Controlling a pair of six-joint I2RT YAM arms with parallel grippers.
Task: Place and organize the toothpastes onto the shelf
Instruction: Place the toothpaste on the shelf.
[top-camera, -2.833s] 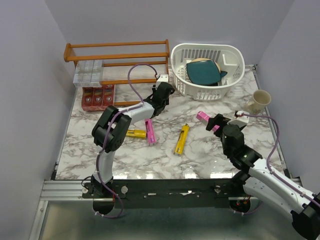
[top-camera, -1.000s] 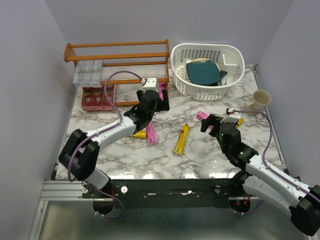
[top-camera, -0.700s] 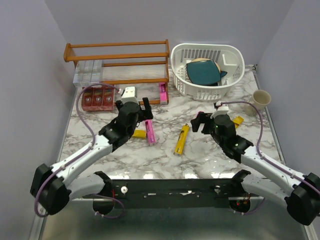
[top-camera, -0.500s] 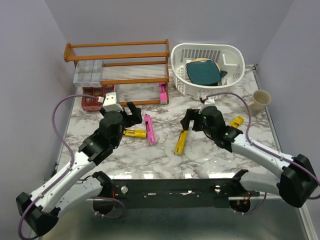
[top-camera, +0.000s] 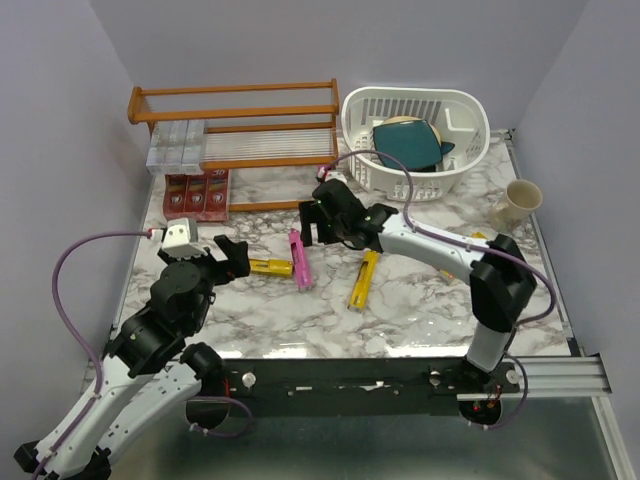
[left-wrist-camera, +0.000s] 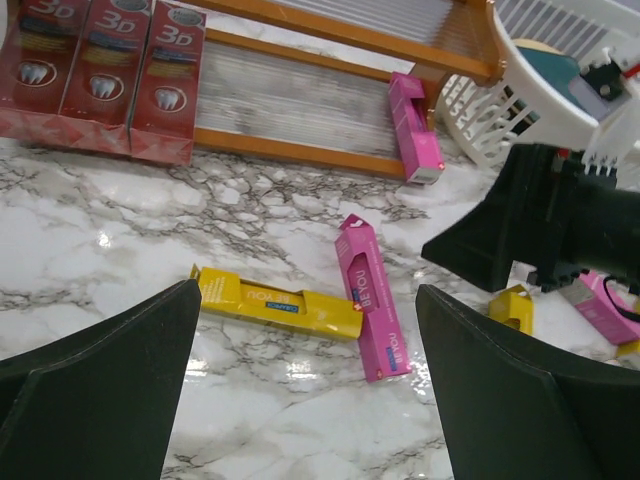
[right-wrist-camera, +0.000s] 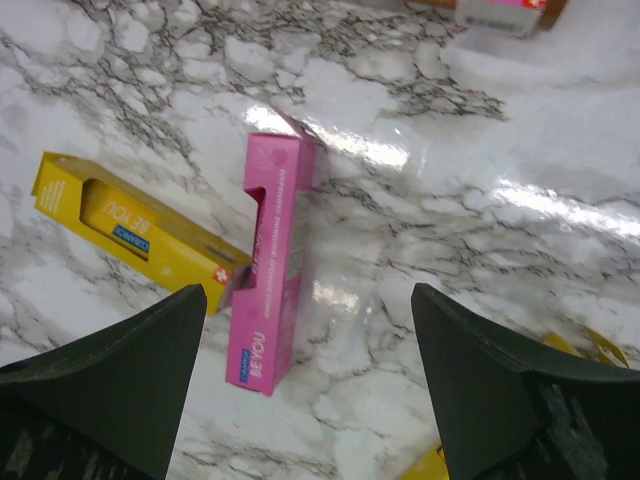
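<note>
— Where is the pink carton (right-wrist-camera: 270, 260) found relative to the right claw (right-wrist-camera: 309, 288)?

— It is seen lying flat on the marble table (right-wrist-camera: 430, 190), below the gap between the two fingers and closer to the finger at the left of the wrist view. No contact can be made out. The right claw is spread wide and nothing is gripped in it.

— And the yellow carton (right-wrist-camera: 140, 235)?

— It is laid just beside the pink carton, with one end up against that carton's long side. A second yellow carton (top-camera: 363, 279) is set apart from the pair, farther toward the right side of the table.

— How is the left claw (left-wrist-camera: 305, 288) placed?

— It is held over the near left part of the table, fingers fully apart and empty. The same pink and yellow cartons are seen ahead of it, well clear of both fingers.

— What is found on the shelf (top-camera: 235, 112)?

— Three red cartons (left-wrist-camera: 100, 75) are lined up side by side at the left of the lower tier. Grey cartons (top-camera: 177, 147) are set at the left of the slatted tier above. Another pink carton (left-wrist-camera: 413, 125) is rested at the right end of the lower tier, its near end over the front rail, near the white basket (top-camera: 415, 140).
</note>
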